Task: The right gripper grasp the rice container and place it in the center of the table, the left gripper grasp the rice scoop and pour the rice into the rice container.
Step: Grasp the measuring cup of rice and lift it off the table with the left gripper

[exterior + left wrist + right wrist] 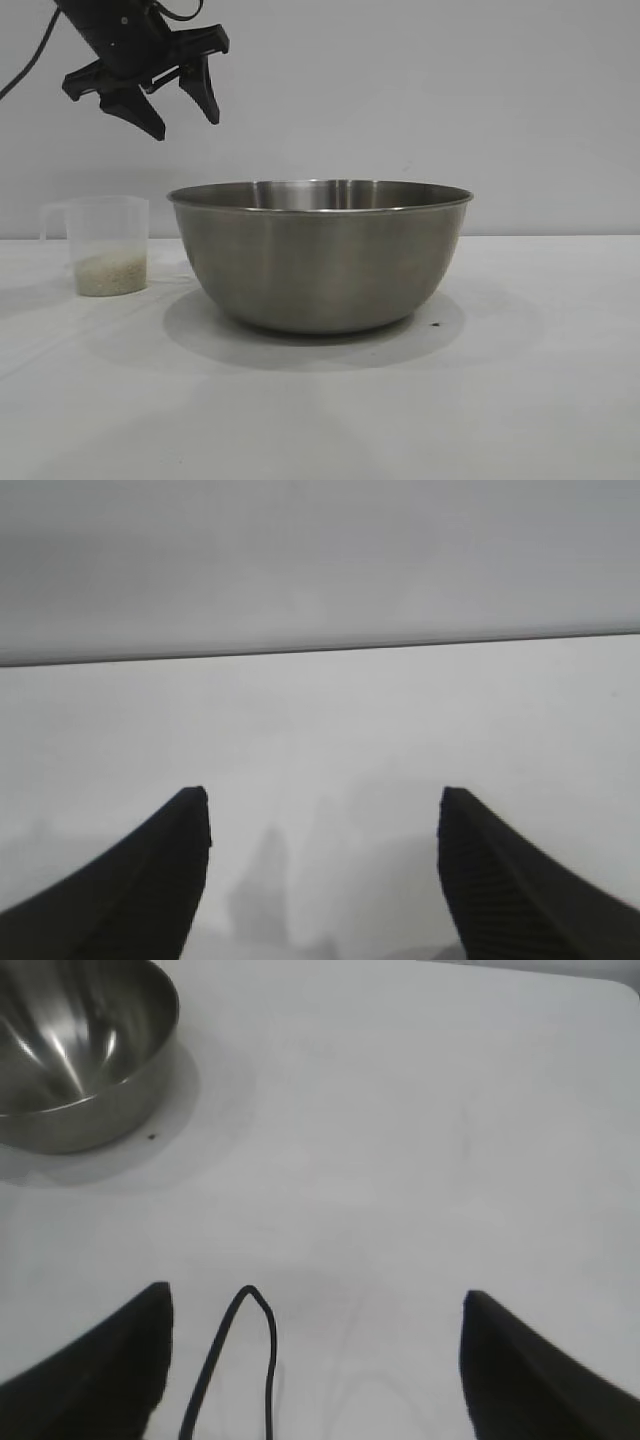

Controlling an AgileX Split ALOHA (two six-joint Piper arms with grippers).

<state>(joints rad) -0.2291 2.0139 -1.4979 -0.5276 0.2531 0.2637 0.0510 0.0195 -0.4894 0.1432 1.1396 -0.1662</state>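
Table: broad, white. Rice container upright at table centre, interior bare. Rice scoop upright on table just beside it, not touching; rice heaped in bottom. Left gripper high above scoop, fingers spread wide, holding nothing. Right gripper well apart from container, spread wide, holding nothing.

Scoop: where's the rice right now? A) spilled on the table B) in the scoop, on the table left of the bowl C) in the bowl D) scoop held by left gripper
B: the rice sits in the scoop, which stands on the table left of the bowl; the left gripper hangs open above, holding nothing.
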